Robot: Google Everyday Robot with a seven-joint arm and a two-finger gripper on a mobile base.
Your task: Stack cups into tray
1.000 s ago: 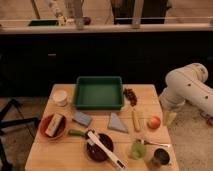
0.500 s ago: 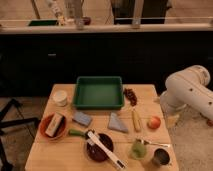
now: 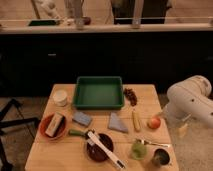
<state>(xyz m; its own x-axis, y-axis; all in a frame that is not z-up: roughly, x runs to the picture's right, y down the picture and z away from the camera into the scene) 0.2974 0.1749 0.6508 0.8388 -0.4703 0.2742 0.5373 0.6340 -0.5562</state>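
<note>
A wooden table (image 3: 55, 150) stands on a speckled floor (image 3: 20, 111), in front of a long dark counter (image 3: 100, 50). The dark-green tray (image 3: 99, 93) sits at the table's far middle. The green cup (image 3: 138, 149) and the grey cup (image 3: 161, 158) stand side by side, well to the front-right of the tray. The gripper (image 3: 182, 131) hangs to the tray's right, past the table's edge. How far open it is cannot be told.

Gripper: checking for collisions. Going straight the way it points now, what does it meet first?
The gripper hangs just off the table, pointing down. Straight on, it likely meets the floor, not the dark grey cup, though depth is unclear.
</note>
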